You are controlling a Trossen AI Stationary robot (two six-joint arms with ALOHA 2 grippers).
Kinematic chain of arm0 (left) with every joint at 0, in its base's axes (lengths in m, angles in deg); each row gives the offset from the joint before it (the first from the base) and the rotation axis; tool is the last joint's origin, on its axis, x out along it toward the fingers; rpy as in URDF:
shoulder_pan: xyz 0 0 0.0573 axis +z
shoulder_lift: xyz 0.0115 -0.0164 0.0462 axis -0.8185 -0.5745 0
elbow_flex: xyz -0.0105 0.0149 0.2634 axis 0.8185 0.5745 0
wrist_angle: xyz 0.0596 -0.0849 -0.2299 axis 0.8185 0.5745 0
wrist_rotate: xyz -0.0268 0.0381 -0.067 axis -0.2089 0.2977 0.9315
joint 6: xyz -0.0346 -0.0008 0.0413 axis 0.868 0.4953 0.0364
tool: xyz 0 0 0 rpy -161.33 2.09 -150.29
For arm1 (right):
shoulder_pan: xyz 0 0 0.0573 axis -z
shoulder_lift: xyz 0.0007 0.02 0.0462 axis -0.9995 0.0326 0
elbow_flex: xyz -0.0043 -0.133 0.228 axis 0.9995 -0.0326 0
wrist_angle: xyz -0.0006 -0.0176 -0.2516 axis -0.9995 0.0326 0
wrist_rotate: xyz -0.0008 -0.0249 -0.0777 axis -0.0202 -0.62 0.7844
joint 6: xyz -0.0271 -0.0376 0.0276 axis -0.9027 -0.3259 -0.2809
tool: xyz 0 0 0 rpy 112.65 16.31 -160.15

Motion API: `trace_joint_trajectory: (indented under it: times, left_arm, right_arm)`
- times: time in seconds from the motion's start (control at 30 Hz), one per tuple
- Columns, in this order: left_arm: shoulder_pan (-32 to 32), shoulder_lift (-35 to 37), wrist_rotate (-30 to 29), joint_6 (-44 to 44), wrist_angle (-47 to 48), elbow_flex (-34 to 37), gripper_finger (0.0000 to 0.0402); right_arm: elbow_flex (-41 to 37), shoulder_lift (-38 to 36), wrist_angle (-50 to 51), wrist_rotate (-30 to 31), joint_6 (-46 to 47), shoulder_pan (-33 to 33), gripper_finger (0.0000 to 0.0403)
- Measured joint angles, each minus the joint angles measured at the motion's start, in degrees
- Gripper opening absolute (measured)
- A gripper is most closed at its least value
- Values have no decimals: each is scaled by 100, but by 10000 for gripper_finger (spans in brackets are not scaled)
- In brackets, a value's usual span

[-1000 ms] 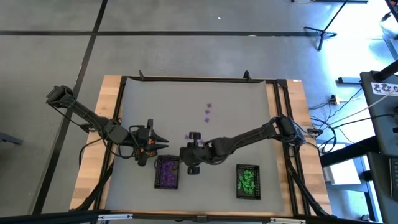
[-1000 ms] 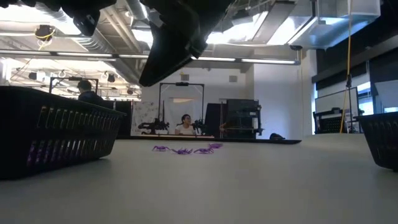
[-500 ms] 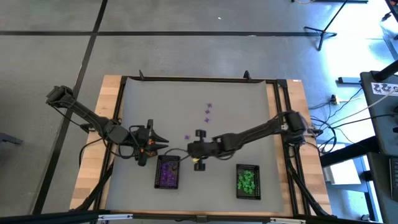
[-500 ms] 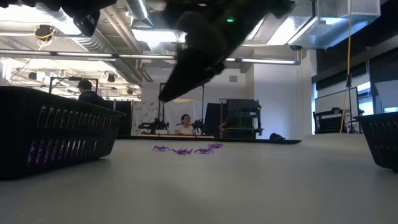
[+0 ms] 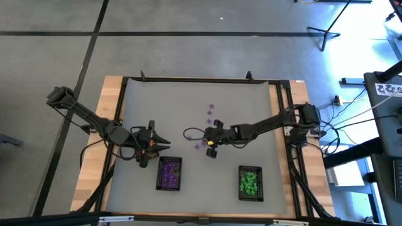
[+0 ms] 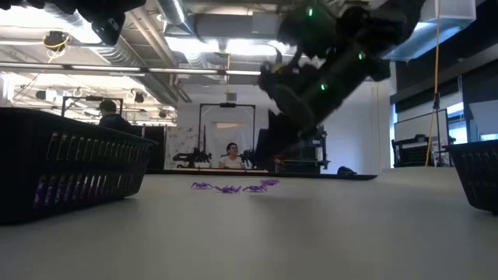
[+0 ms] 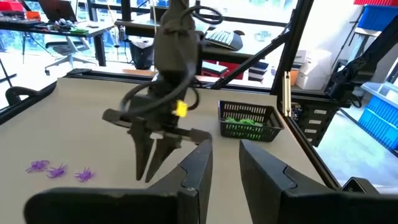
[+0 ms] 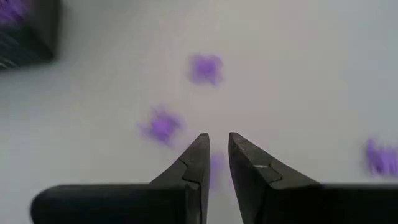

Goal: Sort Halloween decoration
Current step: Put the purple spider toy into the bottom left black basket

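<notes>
Several tiny purple trinkets [image 5: 210, 121] lie loose on the grey mat, mid-table; they also show in the low view [image 6: 229, 187] and the left wrist view [image 7: 56, 170]. My right gripper [image 5: 210, 150] hangs above them, fingers pointing down, slightly open and empty [image 8: 217, 142]; purple trinkets [image 8: 161, 126] lie just past its tips. My left gripper [image 5: 162, 144] waits left of the purple-filled black tray [image 5: 168, 174], open and empty [image 7: 225, 155]. A second black tray [image 5: 250, 182] holds green trinkets.
Both mesh trays stand near the table's near edge, the purple one left [image 6: 70, 167], the green one right [image 7: 249, 121]. Black rails frame the mat [image 5: 195, 80]. People sit in the room beyond the far edge [image 6: 230, 155].
My right gripper has gone from beside the purple tray toward the table's right and far edge, and now hangs over the loose purple trinkets. The trinkets and trays have stayed put.
</notes>
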Motion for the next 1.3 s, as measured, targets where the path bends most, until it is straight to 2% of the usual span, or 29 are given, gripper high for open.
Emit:
trace_joint_trajectory:
  times: [0.13,0.37,0.5,0.87,0.97,1.03,1.3]
  left_arm:
    - [0,-1,0,0,2,0,75]
    - [0,0,3,0,4,0,75]
    - [0,-2,4,-1,3,0,75]
    - [0,-2,11,0,2,0,75]
    - [0,0,11,0,4,0,75]
    - [0,-2,11,0,1,0,75]
    - [0,-2,11,0,0,0,75]
  right_arm:
    - [-48,108,-43,-198,173,81,78]
    - [-58,227,53,-93,323,65,165]
    - [-53,322,54,-71,340,64,198]
    - [-19,768,-187,-233,648,55,209]
    - [-21,776,-143,-178,735,55,199]
    - [-23,763,-139,-172,748,55,178]
    - [-15,766,-234,-367,749,54,31]
